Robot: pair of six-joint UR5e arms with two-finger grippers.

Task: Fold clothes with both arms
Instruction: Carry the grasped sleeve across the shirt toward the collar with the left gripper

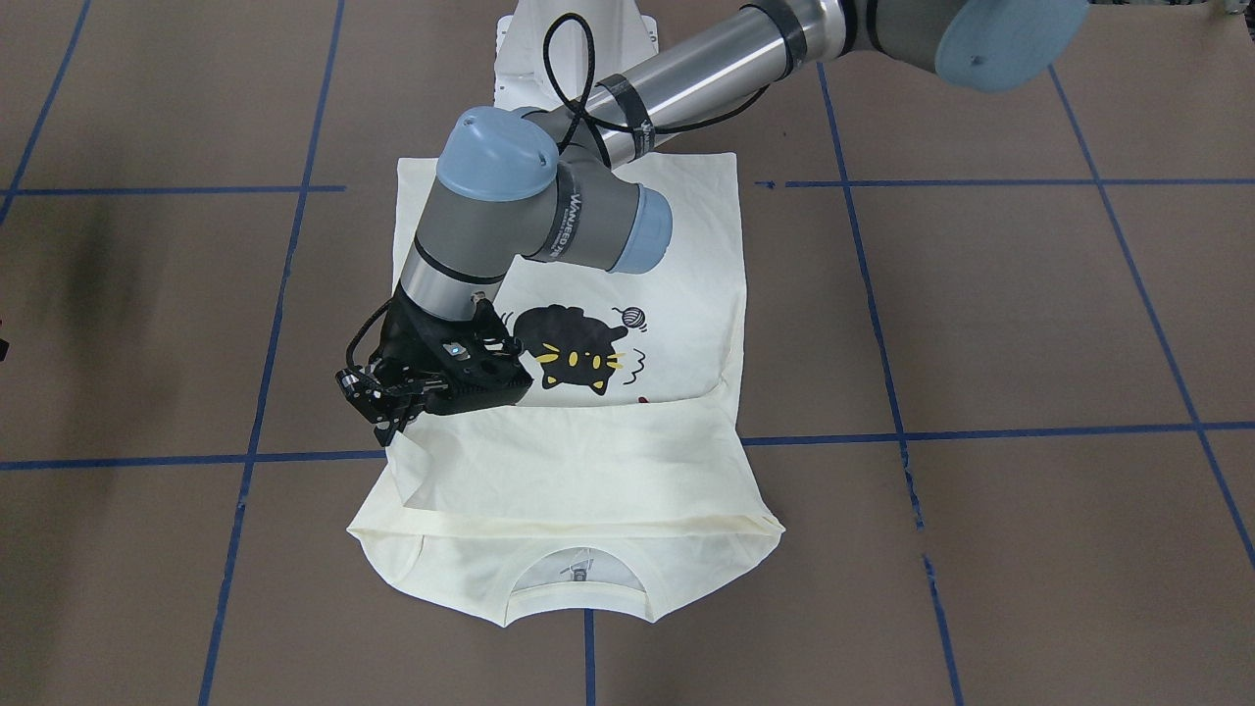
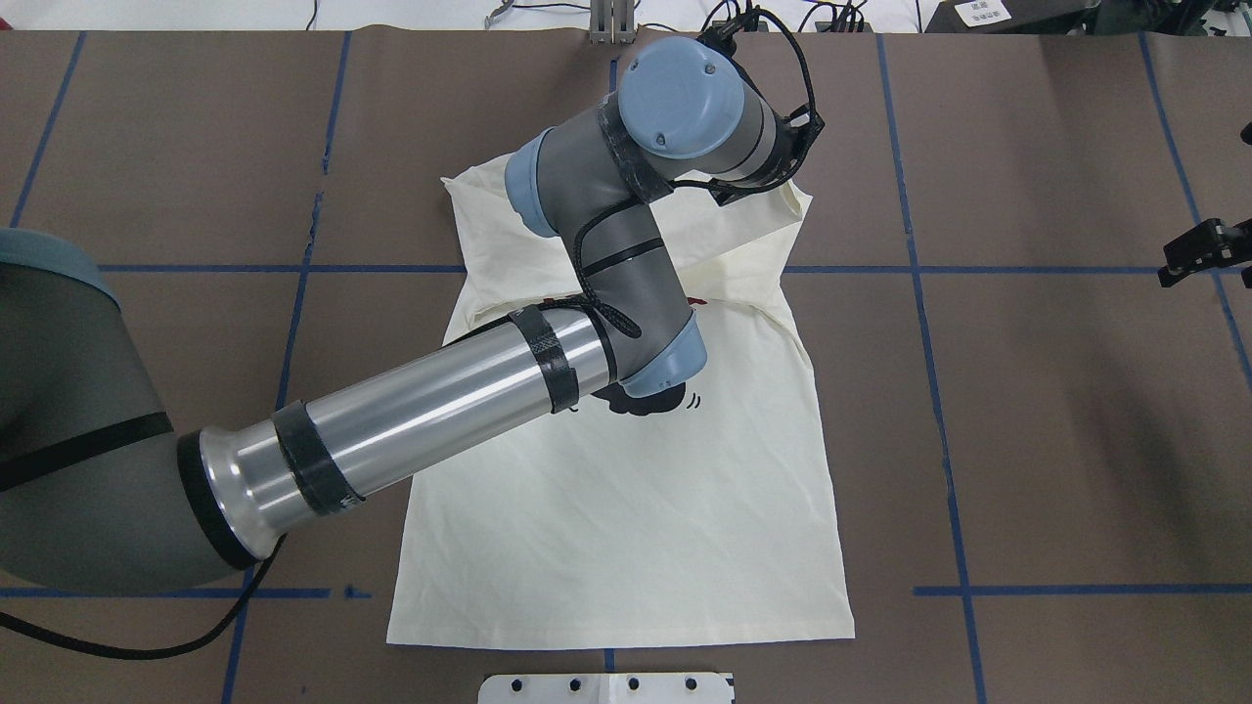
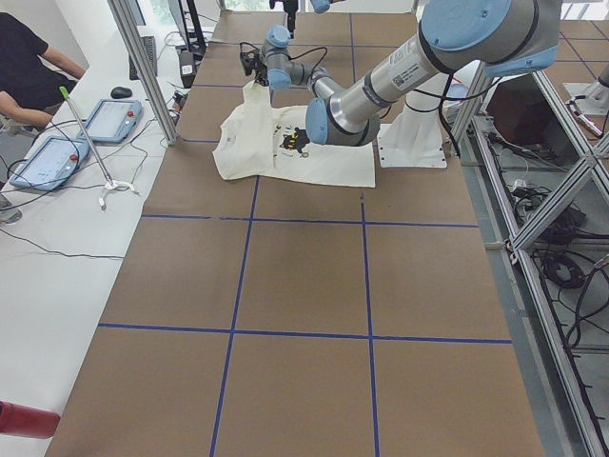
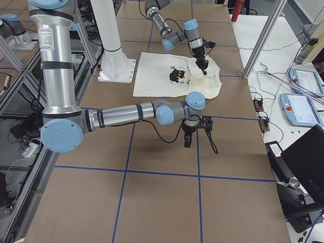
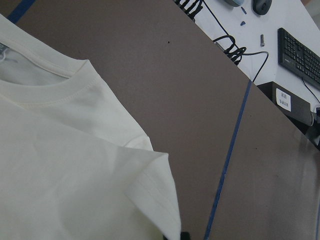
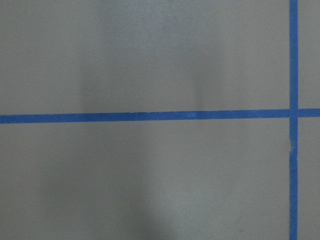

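Left gripper (image 1: 392, 420) pinching T-shirt (image 1: 588, 471), brown blue-taped table (image 1: 1029, 314), white desk (image 3: 48, 286) beside

A brown surface (image 1: 1029, 314) crossed by a grid of blue tape lines (image 1: 980, 431) fills most views. In the exterior left view a white bench (image 3: 57, 286) runs down the left edge with two pendants (image 3: 114, 119) on it, a person in black (image 3: 29, 57) sits at upper left, and aluminium posts (image 3: 143, 67) rise beside the bench. A keyboard (image 5: 300, 50) lies at the upper right of the left wrist view.
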